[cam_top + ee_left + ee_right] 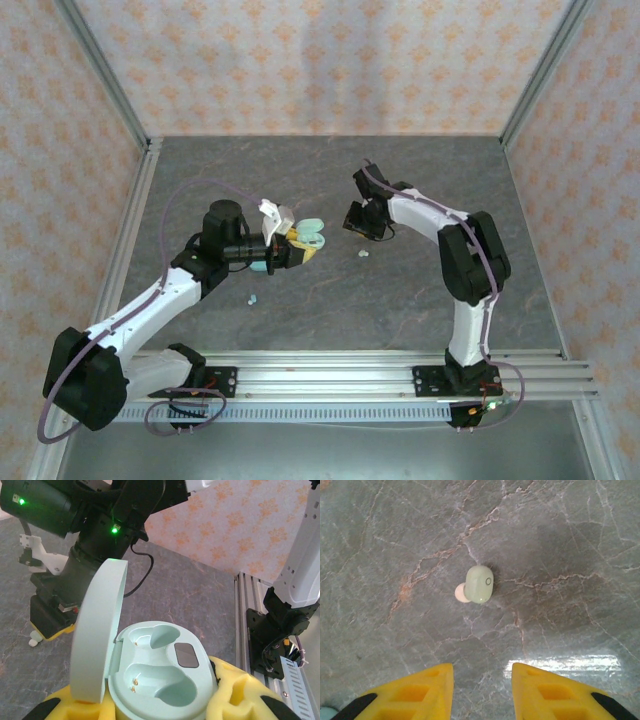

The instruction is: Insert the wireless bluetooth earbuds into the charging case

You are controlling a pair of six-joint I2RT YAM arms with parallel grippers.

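Left tool (295,253) clamps the mint case (192,692), lid (97,630) up so the slots (155,676) are reachable. Right tool (482,690), fingers apart and empty, hangs over a mint earbud (480,584), probably to grab it.

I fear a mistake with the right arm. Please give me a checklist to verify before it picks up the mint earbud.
1. The charging case has its lid up: ok.
2. Both slots empty: ok.
3. Grip of left gripper on the case: ok.
4. The mint earbud inside right gripper jaws: not ok, it lies on the table ahead of them.
5. Which slot this earbud fits: cannot tell.
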